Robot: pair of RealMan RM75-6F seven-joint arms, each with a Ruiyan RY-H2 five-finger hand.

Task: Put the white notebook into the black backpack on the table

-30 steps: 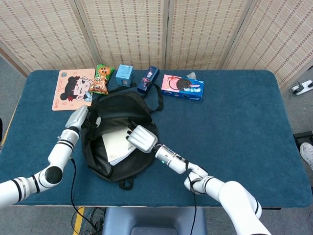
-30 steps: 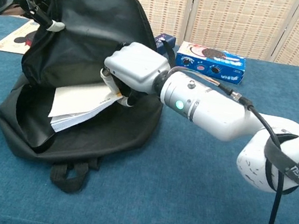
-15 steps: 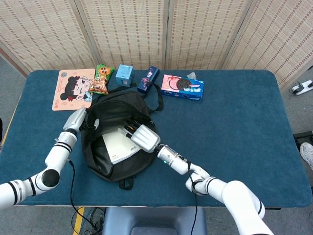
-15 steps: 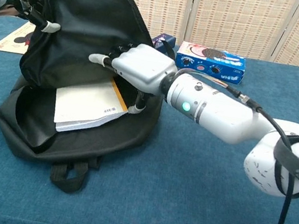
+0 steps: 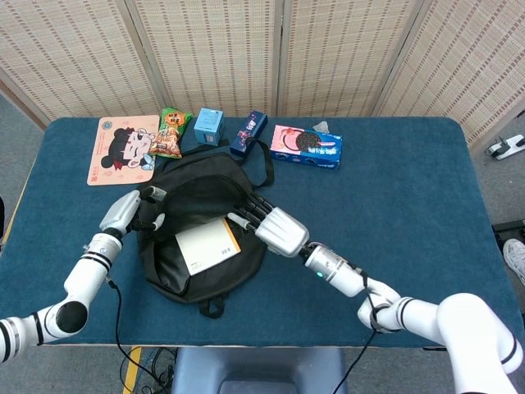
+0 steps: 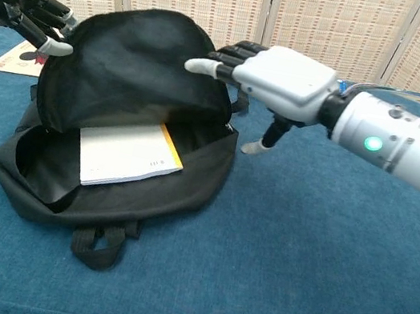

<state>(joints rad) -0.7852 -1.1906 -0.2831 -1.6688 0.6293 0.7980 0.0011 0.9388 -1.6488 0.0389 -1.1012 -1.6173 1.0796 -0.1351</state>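
The notebook (image 6: 128, 153) is already lying inside the backpack (image 6: 130, 78) below the wide, empty right hand (image 6: 277, 78), so the flap should be let down gently by the half-open left hand (image 6: 26, 7).

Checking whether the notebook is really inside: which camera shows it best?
The chest view: the white notebook lies in the black backpack opening, under the raised flap. The head view shows its cover from above, not the depth.
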